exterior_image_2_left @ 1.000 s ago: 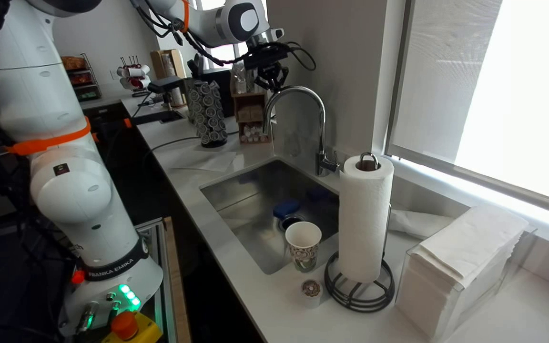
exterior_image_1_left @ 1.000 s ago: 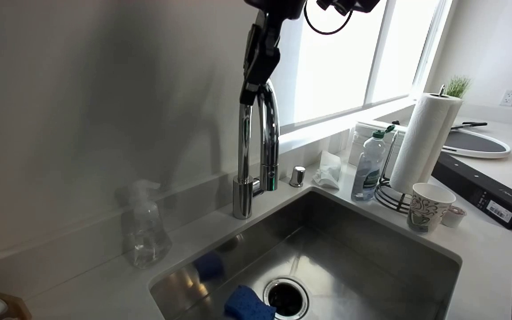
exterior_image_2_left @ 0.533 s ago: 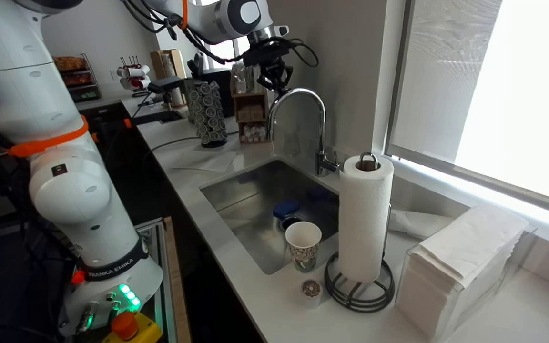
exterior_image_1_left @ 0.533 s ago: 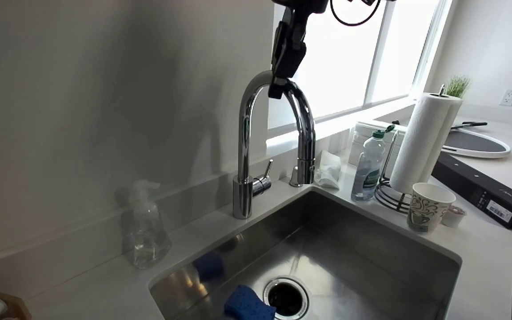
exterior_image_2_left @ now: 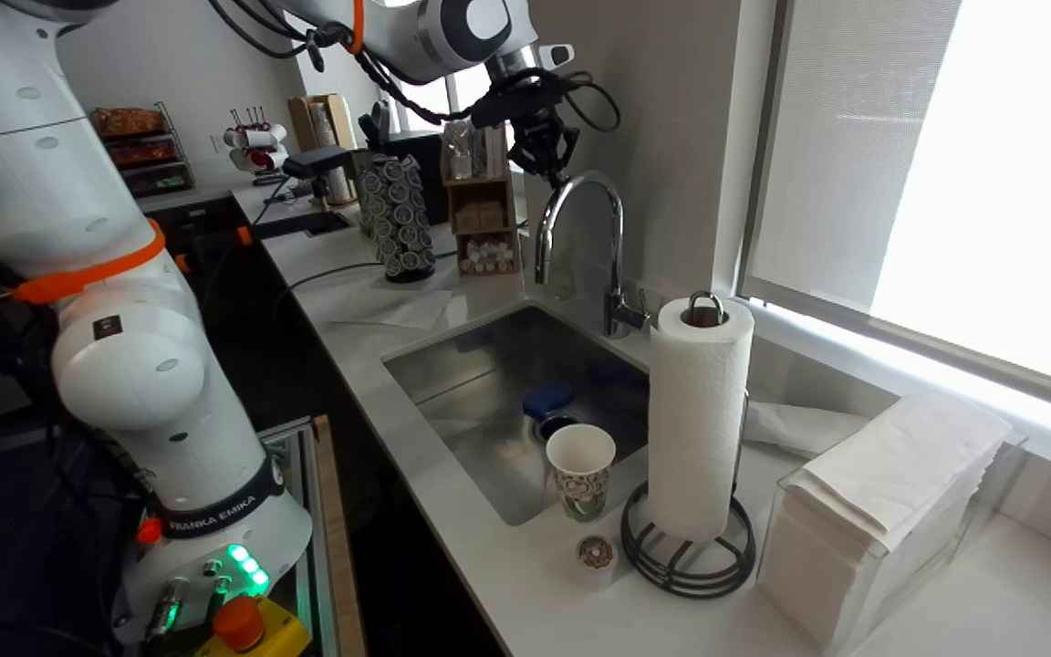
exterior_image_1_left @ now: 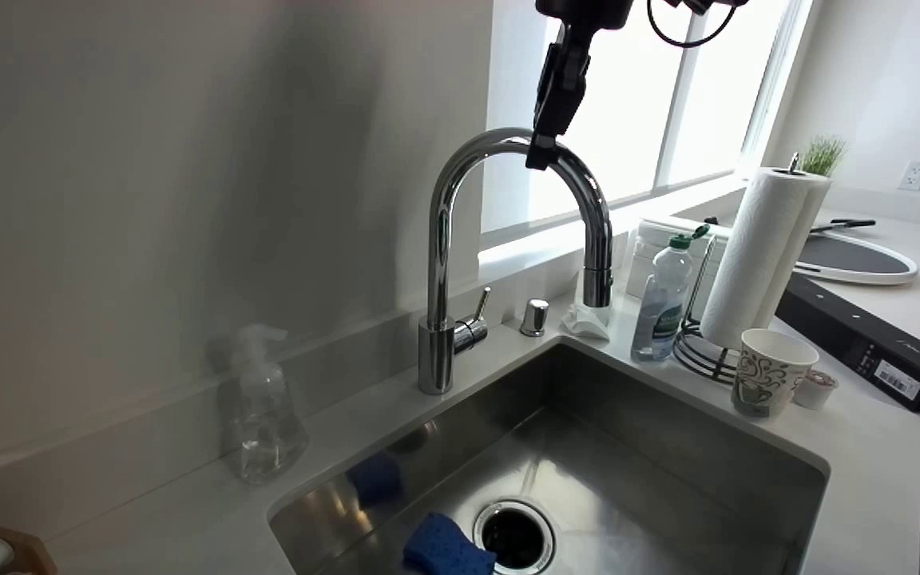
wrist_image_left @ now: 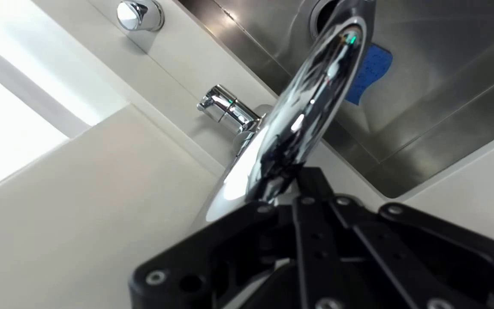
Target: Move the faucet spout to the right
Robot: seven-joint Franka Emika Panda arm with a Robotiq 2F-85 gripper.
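I see the black fingers (wrist_image_left: pixel 313 182) pinched tight together into one point. They are beside the tall, shiny faucet spout (exterior_image_1_left: pixel 500 140), not around it, and their tips look like they touch its side, near the top of the big bend. In an exterior view, the spout's free end (exterior_image_1_left: pixel 598 287) hangs lower than the fingers, off to their right, and points down. Its straight base (exterior_image_1_left: pixel 435 355) stands on the white table (exterior_image_1_left: pixel 867 455), under the fingers and to their left, with a little handle (exterior_image_1_left: pixel 472 330) sticking up. Way down below the fingers, in the sink (exterior_image_1_left: pixel 691 447), a blue sponge (exterior_image_1_left: pixel 446 547) lies right by the round drain (exterior_image_1_left: pixel 513 537). A see-through pump bottle (exterior_image_1_left: pixel 267 431) is low down there, far to their left. On their right there's a green-topped bottle (exterior_image_1_left: pixel 662 307), then a paper towel roll (exterior_image_1_left: pixel 755 263) and a cup (exterior_image_1_left: pixel 770 375).
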